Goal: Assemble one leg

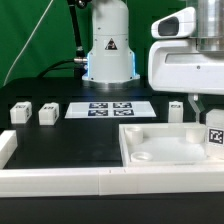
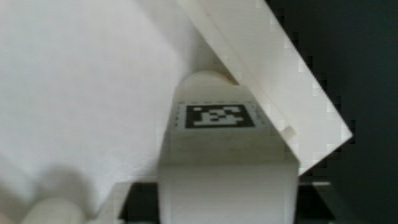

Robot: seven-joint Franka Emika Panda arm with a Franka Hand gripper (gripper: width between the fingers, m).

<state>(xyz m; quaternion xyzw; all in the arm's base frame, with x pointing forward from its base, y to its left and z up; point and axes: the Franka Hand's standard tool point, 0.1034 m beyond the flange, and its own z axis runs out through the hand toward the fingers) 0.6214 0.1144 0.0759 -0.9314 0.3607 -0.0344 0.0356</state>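
My gripper (image 1: 210,112) is at the exterior view's right, above the right corner of the large white tray (image 1: 150,133). It is shut on a leg (image 1: 215,135), a small white post with a black-and-white tag, held upright at the tray's corner. In the wrist view the leg (image 2: 219,150) fills the gap between the dark fingers (image 2: 157,200) of the gripper (image 2: 222,205), with its tag facing the camera. The tray's wall (image 2: 267,70) runs slantwise just beyond it. Whether the leg touches the tray is hidden.
Another leg (image 1: 176,110) stands just behind the tray. Two more legs (image 1: 20,112) (image 1: 47,115) stand at the left. The marker board (image 1: 108,108) lies in front of the robot base (image 1: 108,50). A white rail (image 1: 90,180) runs along the front.
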